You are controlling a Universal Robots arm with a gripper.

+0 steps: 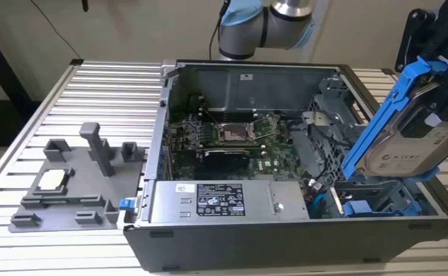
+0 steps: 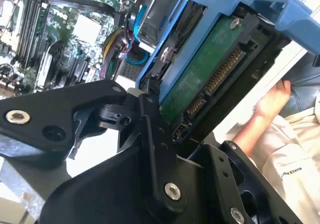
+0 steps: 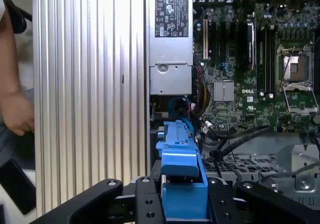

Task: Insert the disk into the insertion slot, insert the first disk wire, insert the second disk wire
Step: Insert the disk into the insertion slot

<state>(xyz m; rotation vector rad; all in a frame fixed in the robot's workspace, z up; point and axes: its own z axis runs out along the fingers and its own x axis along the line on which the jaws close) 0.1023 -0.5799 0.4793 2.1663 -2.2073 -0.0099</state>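
The hand (image 1: pixel 441 106) is found closed on the disk (image 1: pixel 417 144), its black fingers (image 3: pixel 220 206) being pressed against both sides of the blue carrier frame (image 1: pixel 381 118) at the disk's upper end. The disk is held in the air at the right of the exterior view, above the open computer case (image 1: pixel 164 115). Its long axis is tilted, running from the hand at upper right down toward lower left. The insertion slot (image 1: pixel 371 194) is located just below the carrier's lower end, in the grey drive cage at the lower right corner of the case. The two are close together, but contact cannot be confirmed, and the disk is judged not yet seated. In the second wrist view the connector edge (image 2: pixel 220 77) is seen at the held end, turned away from the slot. A pale printed label is carried on the disk's face and a white one on the power-supply box (image 1: pixel 224 201); their print is not transcribed. A person's hand (image 2: pixel 272 102) is noted beside the ribbed surface (image 1: pixel 93 86).
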